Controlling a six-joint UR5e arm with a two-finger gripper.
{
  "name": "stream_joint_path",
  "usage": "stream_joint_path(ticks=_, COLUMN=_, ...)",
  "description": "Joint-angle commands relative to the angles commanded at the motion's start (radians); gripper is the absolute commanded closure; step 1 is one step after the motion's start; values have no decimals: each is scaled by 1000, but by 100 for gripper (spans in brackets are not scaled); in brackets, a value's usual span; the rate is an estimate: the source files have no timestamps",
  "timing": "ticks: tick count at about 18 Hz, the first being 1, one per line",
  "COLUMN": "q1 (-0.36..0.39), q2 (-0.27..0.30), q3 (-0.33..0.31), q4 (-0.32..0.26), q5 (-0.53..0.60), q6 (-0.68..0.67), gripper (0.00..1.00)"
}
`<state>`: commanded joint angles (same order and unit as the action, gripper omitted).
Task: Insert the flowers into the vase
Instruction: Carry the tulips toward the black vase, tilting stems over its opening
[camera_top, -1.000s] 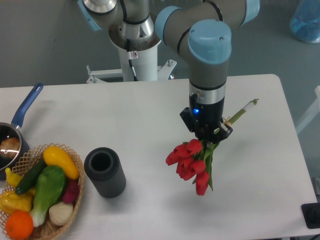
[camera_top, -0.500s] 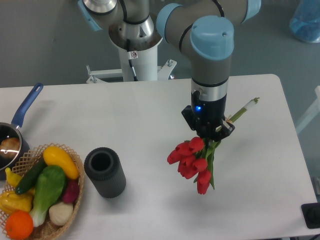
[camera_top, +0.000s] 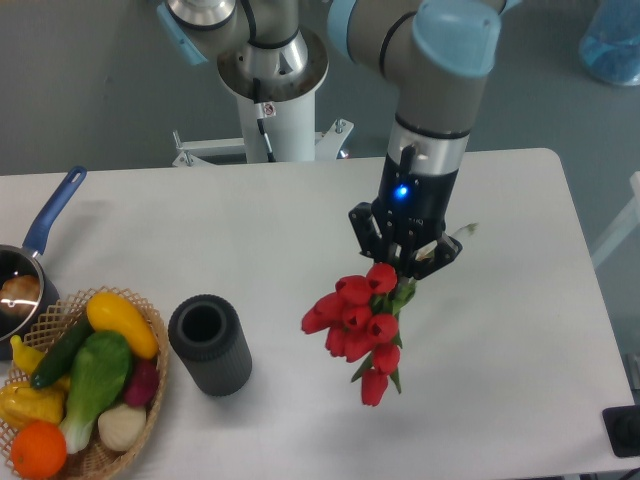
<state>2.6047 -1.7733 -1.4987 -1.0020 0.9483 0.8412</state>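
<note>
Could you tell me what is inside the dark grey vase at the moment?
The vase shows only a dark, empty-looking mouth; its bottom is in shadow and cannot be seen. The flowers are not in it: the gripper holds them off to its right.

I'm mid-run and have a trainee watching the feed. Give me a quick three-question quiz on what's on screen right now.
1. True or false: the flowers already stand in the vase.
2. What does the claw grip? A) flowers B) saucepan C) basket
3. On which side of the picture from the flowers does the vase stand?

Key:
1. False; the flowers hang from the claw, blooms pointing toward the camera.
2. A
3. Left, beside the basket.
</note>
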Motion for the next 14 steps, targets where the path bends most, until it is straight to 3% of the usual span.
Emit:
stream_joint_path(ticks=2, q1=-11, q2=2, q3=-12, q4=60, q5=-67, q6=-63, gripper=100)
stream_joint_path(ticks=6, q1=-28, q2=-15, q3=-17, q4=89, q5=-360, q6=-154, gripper=100)
stream_joint_path(ticks=14, q1=-52, q2=-12, q3=-14, q4=115, q5=-388, q6=-154, gripper=100)
